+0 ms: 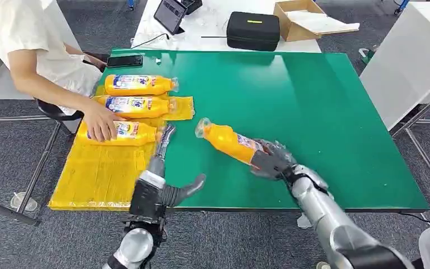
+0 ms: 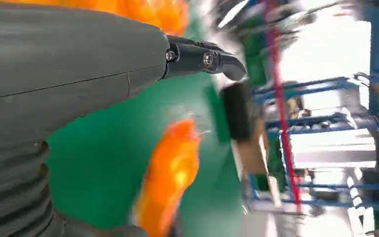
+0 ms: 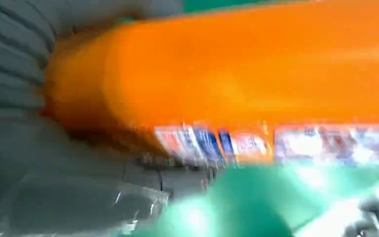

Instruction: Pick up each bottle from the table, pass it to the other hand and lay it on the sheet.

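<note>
Nearest, at the front edge of the green tabletop (image 1: 313, 112), the robot's left hand (image 1: 165, 193) holds nothing, its fingers spread apart and its thumb pointing toward the middle of the table, just beside the front right corner of the crinkled yellow plastic sheet (image 1: 98, 174). A little farther in, toward the middle of the front edge, the right hand (image 1: 269, 159) is clamped round the base end of an orange plastic bottle with a blue-and-white label (image 1: 229, 141). Its clear cap points toward the sheet, and whether it is raised off the table cannot be told.

Farther back on the sheet lie three like orange bottles in a row: the nearest (image 1: 124, 133) is under a person's hand (image 1: 99, 123), with the middle one (image 1: 137, 105) and the farthest (image 1: 140, 84) beyond it.

The grip sits at one end only, so the long bottle could tip or slide out during the pass. The left hand must close on the free end before the right lets go, or the bottle drops. The person's arm over the sheet also lies close to the laying spot, so a collision is possible.
</note>
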